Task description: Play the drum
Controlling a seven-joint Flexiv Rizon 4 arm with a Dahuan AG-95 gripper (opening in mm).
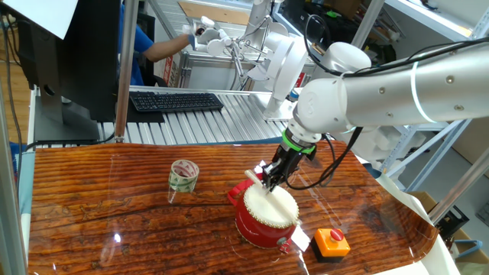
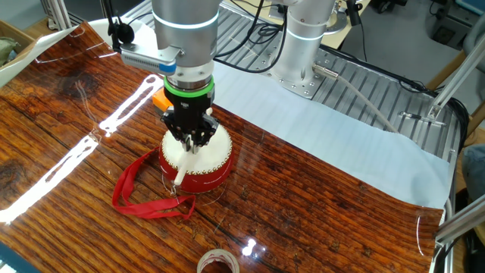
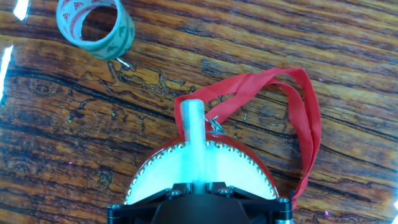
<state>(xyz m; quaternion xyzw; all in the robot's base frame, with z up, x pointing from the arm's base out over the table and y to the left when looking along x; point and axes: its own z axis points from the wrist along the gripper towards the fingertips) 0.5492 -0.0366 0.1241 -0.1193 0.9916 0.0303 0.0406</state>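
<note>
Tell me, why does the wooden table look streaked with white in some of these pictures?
That is lamp glare: the other fixed view shows long bright streaks on the glossy table left of the drum; one fixed view has only small glints; the hand view catches a white patch at its left edge.

Glossy wood-grain table [image 1: 92, 206] bearing, at lower centre of one fixed view, the red drum [image 1: 265, 218] with its red ribbon strap [image 2: 140, 189] lying loose on the surface, a patterned tape roll [image 1: 183, 176] to its left, and an orange button box [image 1: 331, 242] at lower right.
</note>
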